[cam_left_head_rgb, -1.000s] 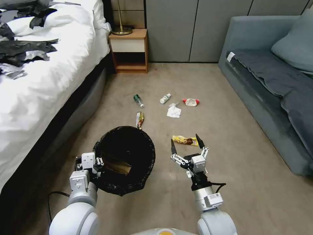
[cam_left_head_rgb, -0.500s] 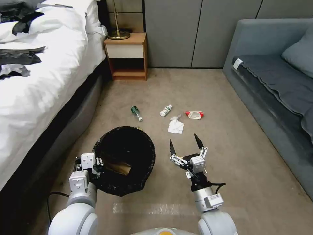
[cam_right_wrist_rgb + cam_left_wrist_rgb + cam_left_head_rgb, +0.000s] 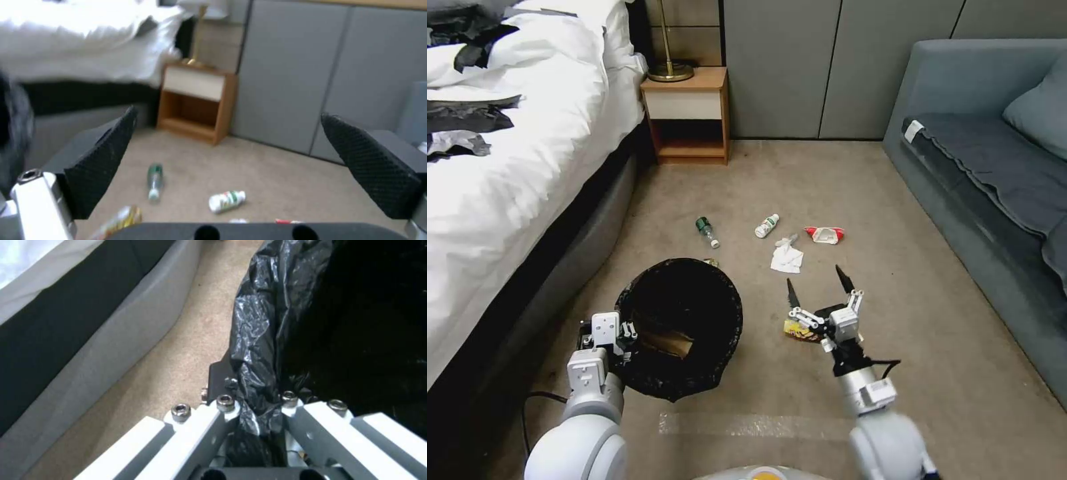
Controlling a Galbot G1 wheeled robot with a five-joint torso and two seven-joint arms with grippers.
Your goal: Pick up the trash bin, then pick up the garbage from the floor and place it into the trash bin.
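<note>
Hiding part of a yellow wrapper (image 3: 795, 329), the right tool (image 3: 818, 288) gapes; left tool (image 3: 616, 331) clamps the trash bin (image 3: 680, 327).

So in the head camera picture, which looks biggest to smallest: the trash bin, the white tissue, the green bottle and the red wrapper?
1. trash bin, held up by the left gripper, nearer the camera
2. white tissue
3. red wrapper and green bottle: about alike, too close to rank
</note>
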